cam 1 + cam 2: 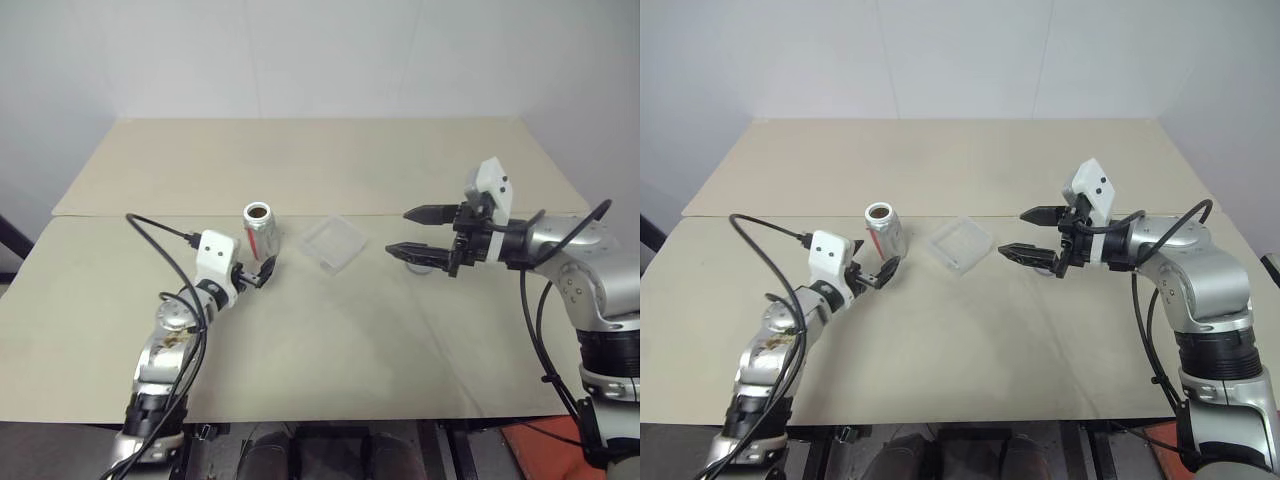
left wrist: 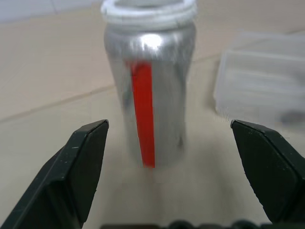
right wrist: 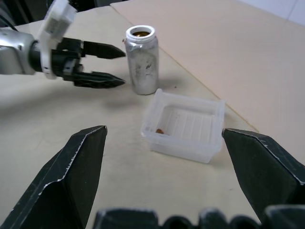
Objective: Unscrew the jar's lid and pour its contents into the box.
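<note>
Left gripper (image 1: 262, 272) open, fingers just short of the jar (image 1: 260, 230) without touching it. Jar upright, lid off, near the middle of the tabletop (image 1: 330, 360), toward its left edge. Box (image 1: 333, 244) just beside it. Right gripper (image 1: 412, 232) open, empty, right of box.

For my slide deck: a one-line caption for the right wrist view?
Open right claw facing the box, with the lidless jar upright beyond and the open left claw beside it.
</note>
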`<state>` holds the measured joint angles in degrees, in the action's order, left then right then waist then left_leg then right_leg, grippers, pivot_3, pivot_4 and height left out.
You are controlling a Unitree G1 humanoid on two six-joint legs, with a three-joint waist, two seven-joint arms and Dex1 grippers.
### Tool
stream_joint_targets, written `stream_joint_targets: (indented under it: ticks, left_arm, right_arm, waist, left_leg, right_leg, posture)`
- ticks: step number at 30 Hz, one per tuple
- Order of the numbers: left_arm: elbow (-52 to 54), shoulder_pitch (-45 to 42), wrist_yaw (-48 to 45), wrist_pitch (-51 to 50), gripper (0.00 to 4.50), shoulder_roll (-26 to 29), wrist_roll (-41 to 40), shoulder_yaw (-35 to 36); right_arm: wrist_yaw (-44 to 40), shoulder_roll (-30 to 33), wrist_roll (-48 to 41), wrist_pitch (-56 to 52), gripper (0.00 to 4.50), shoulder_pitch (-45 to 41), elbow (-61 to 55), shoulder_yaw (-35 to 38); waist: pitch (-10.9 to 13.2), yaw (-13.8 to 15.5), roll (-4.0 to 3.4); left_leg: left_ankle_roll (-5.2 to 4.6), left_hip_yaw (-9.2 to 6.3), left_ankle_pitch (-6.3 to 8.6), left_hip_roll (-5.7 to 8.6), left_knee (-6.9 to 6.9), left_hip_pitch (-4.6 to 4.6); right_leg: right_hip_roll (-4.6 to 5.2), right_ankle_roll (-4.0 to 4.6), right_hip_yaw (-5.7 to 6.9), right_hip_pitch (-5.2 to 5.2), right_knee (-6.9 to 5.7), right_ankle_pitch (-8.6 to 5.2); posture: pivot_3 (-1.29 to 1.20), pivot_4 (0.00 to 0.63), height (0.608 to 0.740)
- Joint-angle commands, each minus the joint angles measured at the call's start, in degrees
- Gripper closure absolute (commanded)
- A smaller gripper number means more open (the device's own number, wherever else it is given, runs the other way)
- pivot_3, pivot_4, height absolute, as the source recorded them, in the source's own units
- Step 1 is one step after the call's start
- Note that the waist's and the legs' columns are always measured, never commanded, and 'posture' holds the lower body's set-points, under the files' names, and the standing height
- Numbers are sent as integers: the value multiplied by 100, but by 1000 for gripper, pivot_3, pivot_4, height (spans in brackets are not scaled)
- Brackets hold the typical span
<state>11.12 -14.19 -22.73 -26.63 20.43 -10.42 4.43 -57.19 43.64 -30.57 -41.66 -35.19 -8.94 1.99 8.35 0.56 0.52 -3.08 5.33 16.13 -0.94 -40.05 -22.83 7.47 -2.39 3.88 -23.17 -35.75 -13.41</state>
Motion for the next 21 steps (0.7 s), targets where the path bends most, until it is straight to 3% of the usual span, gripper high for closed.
stream_joint_targets:
  ticks: [1, 7, 13, 21]
  left_arm:
    - [1037, 256, -523, -334, 22, 548, -479, 357]
    - [1250, 365, -2455, -321, 22, 2083, -1719, 1263]
    - [659, 176, -4100, 82, 22, 3096, -2354, 1661]
    - [321, -135, -4452, 374, 22, 3315, -2375, 1520]
  right_arm:
    - [12, 147, -96, 29, 0, 84, -283, 244]
    - [-174, 367, -154, 193, 0, 454, -455, 475]
    - [-376, 547, -150, 380, 0, 633, -539, 637]
    - [-495, 660, -183, 456, 0, 627, -569, 708]
  waist:
    - [0, 3, 0]
    - [-1, 9, -2]
    - [-1, 0, -3]
    - [-1, -2, -3]
  left_leg:
    - [0, 0, 0, -1, 1, 0]
    - [-3, -3, 3, -2, 3, 1]
    - [-3, 3, 3, 0, 10, 6]
    - [-3, 7, 3, 2, 13, 8]
  right_leg:
    - [1, 0, -1, -1, 0, 0]
    - [2, 4, -3, 0, 2, -2]
    - [1, 5, -4, -1, 4, -4]
    - [0, 5, -5, 0, 6, -4]
  posture:
    - [0, 150, 740]
    - [0, 150, 740]
    - [0, 150, 740]
    - [0, 150, 740]
